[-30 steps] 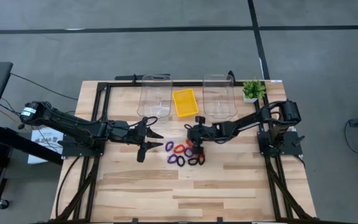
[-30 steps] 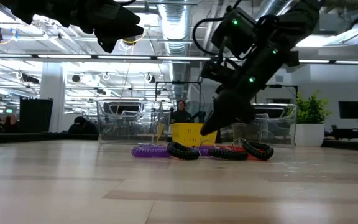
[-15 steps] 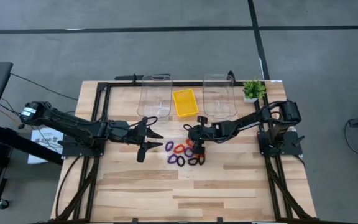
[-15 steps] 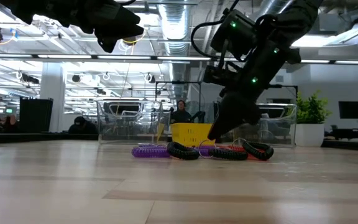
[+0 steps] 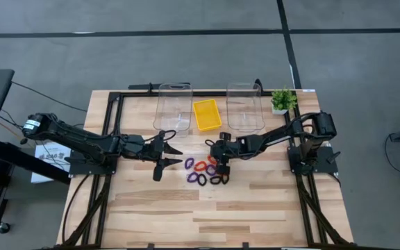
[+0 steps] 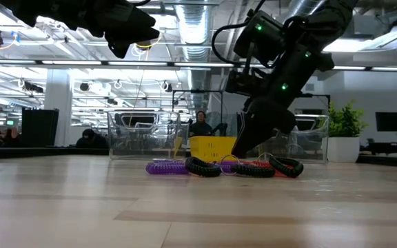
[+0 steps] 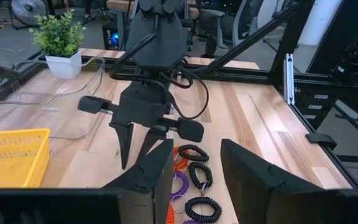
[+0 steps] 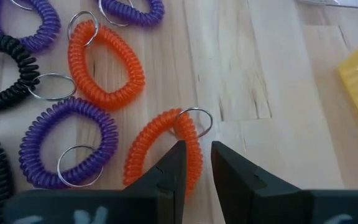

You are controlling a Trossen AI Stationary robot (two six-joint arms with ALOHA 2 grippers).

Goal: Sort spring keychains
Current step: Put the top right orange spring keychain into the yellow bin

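Surface: wooden table [image 5: 255, 208] of pale planks on a grey floor, seen level in the low view with a lit workshop behind.

Right gripper [image 8: 196, 163]: tilted down over the spring keychains [image 5: 205, 171]; its fingers [image 8: 169, 171] stand a narrow gap apart, and one orange-red keychain [image 8: 166, 146] lies in that gap, its coil running under one finger. Whether the fingers press on it cannot be told; nothing is lifted.

Change over the last second: in the low view the right gripper [image 6: 248, 141] sits slightly further toward the potted plant's side than a second ago, with its wrist turned a little; in the high view it has barely shifted. The keychains lie as they did.

Beside the right jaws: a purple keychain [image 8: 67, 142] just next to the orange-red one, a second orange-red loop [image 8: 106, 65] beyond it, black coils [image 8: 5, 71] further out.

Left gripper [image 5: 164, 154]: waiting well apart from the pile, unchanged, fingers [image 7: 153, 171] partly open and empty, pointed at the cluster.

Farther back: yellow tray [image 5: 207, 114] between two clear bins [image 5: 173, 107], beyond the right jaws; potted plant [image 5: 281, 100] at the far corner.

Room: a person [image 6: 200, 125] sits behind the bins in the low view.
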